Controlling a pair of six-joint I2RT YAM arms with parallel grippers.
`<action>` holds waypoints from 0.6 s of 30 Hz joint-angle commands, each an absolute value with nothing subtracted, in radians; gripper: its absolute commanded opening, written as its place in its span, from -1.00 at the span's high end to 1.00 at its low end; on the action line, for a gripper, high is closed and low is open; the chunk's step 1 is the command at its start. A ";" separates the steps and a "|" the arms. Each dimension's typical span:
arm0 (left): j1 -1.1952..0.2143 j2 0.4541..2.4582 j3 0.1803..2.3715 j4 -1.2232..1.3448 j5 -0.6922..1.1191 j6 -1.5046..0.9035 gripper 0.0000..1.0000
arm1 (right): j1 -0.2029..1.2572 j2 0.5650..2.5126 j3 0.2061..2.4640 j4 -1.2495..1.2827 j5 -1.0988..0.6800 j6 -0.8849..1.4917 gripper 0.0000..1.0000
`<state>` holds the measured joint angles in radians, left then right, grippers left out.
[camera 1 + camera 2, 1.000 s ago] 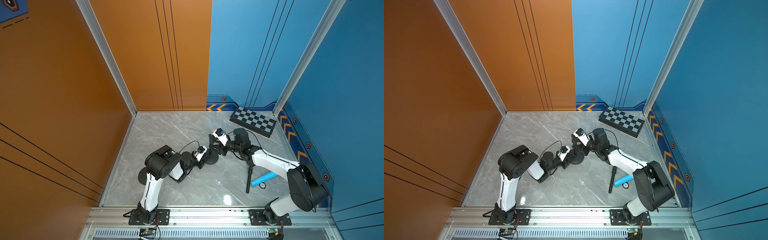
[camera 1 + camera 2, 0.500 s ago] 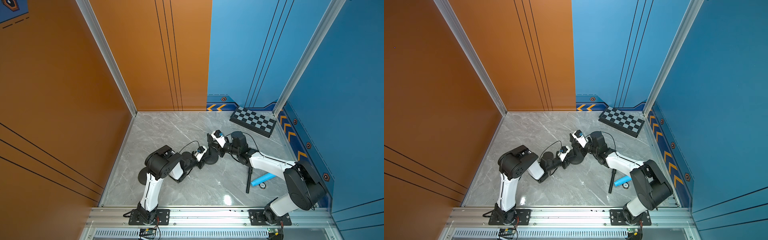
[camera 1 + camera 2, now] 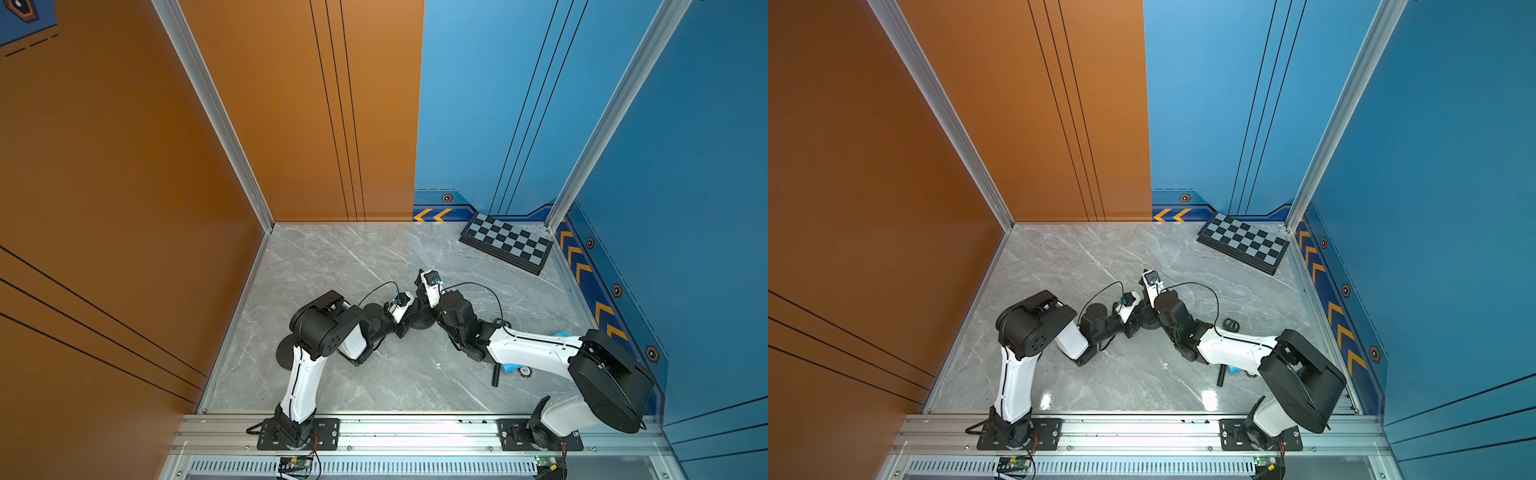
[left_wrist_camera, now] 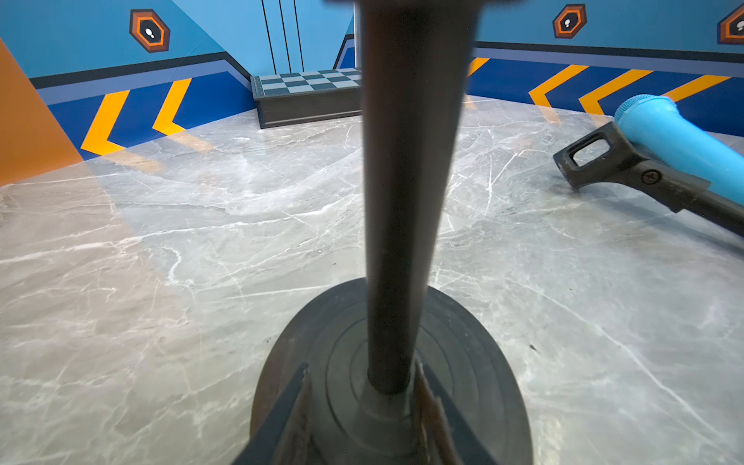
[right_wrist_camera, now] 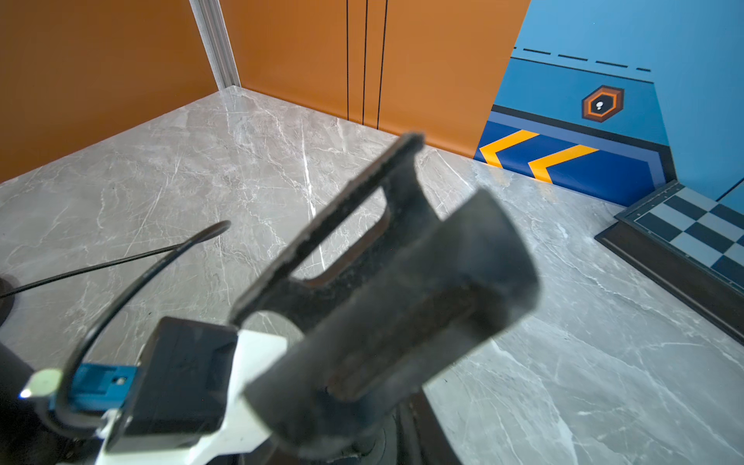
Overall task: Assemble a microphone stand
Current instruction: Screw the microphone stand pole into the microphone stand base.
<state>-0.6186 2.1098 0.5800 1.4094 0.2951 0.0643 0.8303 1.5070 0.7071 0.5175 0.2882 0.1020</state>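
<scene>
Left wrist view: pole stands on its base, but the grips are hard to see

Left wrist view shows the black pole (image 4: 402, 201) standing straight up on the round black base (image 4: 483, 362), near the middle of the gray desk (image 3: 353, 270). The picture edge cuts off the pole's top. The left fingers (image 4: 300, 396) are apart, one on each side of the pole's foot, low over the base. A gap shows on one side.

In both top views the two arms meet over the base, so the pole is hidden. The right fingers (image 3: 422, 305) are over the base there, and I cannot tell if they are clamped on the pole. In the right wrist view a big blurry black part (image 5: 362, 282) with a slot fills the middle. I cannot tell what it is.

The blue microphone (image 4: 676, 137) lies on the desk, touching a black clip (image 4: 596, 157) on a rod, well apart from the base. In the top views the right arm (image 3: 536, 351) covers most of them. A chessboard (image 3: 507, 243) sits in the far corner. A second black disc (image 3: 284, 353) peeks out from under the left arm (image 3: 299, 386).
</scene>
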 commanded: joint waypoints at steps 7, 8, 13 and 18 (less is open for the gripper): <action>-0.630 2.118 0.581 1.325 0.294 0.093 0.13 | 0.648 1.469 0.747 0.387 -0.196 -0.015 -0.10; -0.630 2.118 0.581 1.324 0.295 0.092 0.14 | 0.616 1.476 0.762 0.368 -0.290 -0.030 -0.11; -0.630 2.118 0.581 1.324 0.294 0.093 0.14 | 0.548 1.525 0.850 0.281 -0.497 -0.128 -0.19; -0.630 2.117 0.581 1.322 0.294 0.093 0.14 | 0.540 1.561 0.898 0.266 -0.509 -0.153 0.07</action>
<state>-0.6205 2.1098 0.5823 1.4052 0.2951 0.0647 0.5438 1.5372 0.8669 0.3202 -0.4278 -0.1070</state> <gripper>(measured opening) 0.432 0.502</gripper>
